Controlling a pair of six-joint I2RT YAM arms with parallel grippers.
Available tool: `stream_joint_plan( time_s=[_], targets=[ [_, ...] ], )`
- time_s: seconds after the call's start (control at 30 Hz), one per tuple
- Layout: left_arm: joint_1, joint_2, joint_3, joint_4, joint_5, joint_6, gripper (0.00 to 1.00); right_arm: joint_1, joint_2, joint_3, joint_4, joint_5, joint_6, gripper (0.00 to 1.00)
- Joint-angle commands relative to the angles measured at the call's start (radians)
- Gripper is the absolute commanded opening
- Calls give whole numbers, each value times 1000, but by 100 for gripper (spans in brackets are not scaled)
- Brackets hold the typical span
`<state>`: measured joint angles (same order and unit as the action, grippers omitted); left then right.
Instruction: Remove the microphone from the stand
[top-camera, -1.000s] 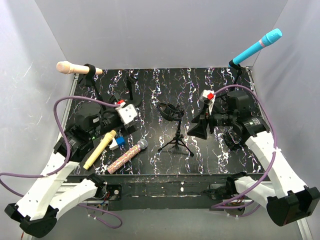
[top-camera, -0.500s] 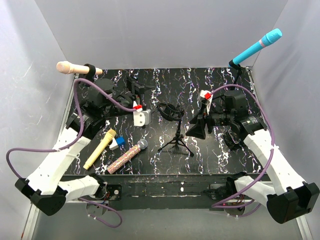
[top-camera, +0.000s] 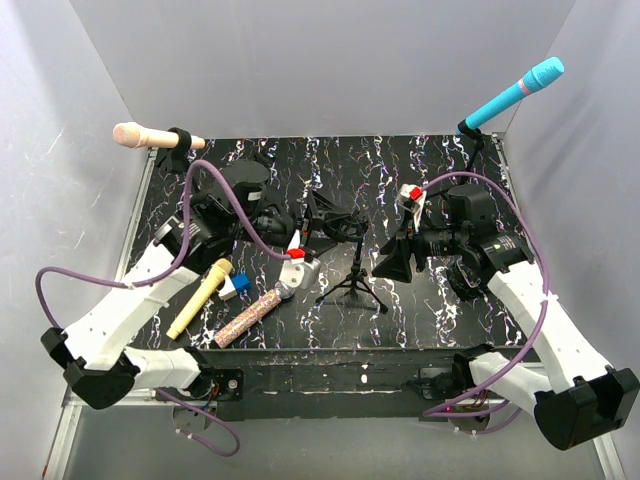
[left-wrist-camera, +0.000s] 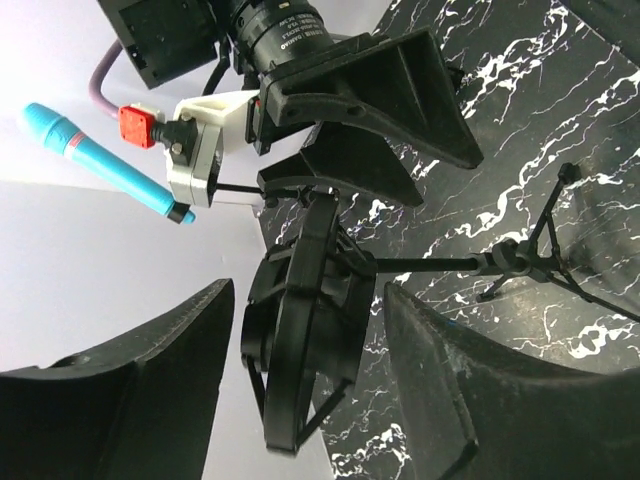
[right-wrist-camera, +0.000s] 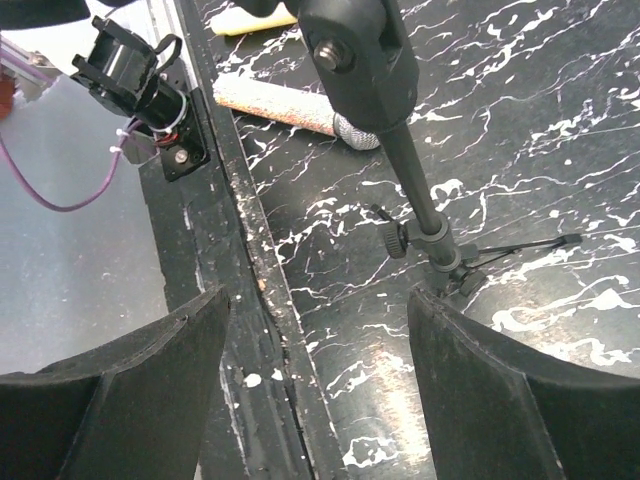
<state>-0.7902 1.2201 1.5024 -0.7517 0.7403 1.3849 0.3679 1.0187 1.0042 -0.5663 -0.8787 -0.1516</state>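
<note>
Two arms work over the black marbled table (top-camera: 380, 160), and both point at the tripod stand (top-camera: 352, 285) in its middle.

1. Location of the task item. A beige microphone (top-camera: 140, 135) sits clipped in a stand at the back-left corner. A blue microphone (top-camera: 515, 92) sits in another at the back-right corner. Which one the task means cannot be told. A yellow microphone (top-camera: 200, 298) and a glitter microphone (top-camera: 255, 312) lie loose on the table, left of the tripod's feet.

2. Middle stand. Its shock-mount ring (left-wrist-camera: 300, 350) carries no microphone.

3. Left gripper (left-wrist-camera: 310, 300). Its fingers stand apart, one on each side of the ring, with a gap visible on both sides. It holds nothing.

4. Right gripper (right-wrist-camera: 318, 310). Its jaws are spread wide and empty, just right of the tripod, facing the pole.

5. Recommended procedure.
- Clamping the empty ring would most likely only steady that stand. It would free no microphone.
- Select a clipped microphone and grasp its body close to the clip, fingers square across the barrel.
- Pull along the barrel's axis rather than sideways, since a light stand will probably tip.
- Brace the stand's pole with the other gripper if it can reach.
</note>
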Motion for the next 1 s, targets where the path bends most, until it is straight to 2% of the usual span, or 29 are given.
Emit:
stream_joint_plan(
  time_s=[0.0, 0.13, 0.27, 0.47, 0.63, 0.8, 0.97],
  targets=[
    [-27, 33, 42, -8, -44, -9, 54, 5, -5, -3, -13, -46, 29, 78],
    [-38, 55, 62, 47, -120, -154, 37, 3, 23, 17, -30, -51, 78, 77],
    [-40, 85, 127, 110, -258, -433, 20, 5, 60, 39, 5, -22, 194, 76],
    [-40, 127, 226, 123, -455, -739, 5, 3, 141, 57, 83, 55, 368, 72],
    [-40, 119, 231, 123, -509, -767, 0, -4, 199, 80, 125, 159, 478, 66],
    [-40, 113, 223, 123, -522, -765, 0, -27, 265, 129, 109, 273, 517, 54],
    [-40, 119, 223, 132, -527, -768, 0, -37, 310, 142, 98, 279, 529, 52]
  ],
)
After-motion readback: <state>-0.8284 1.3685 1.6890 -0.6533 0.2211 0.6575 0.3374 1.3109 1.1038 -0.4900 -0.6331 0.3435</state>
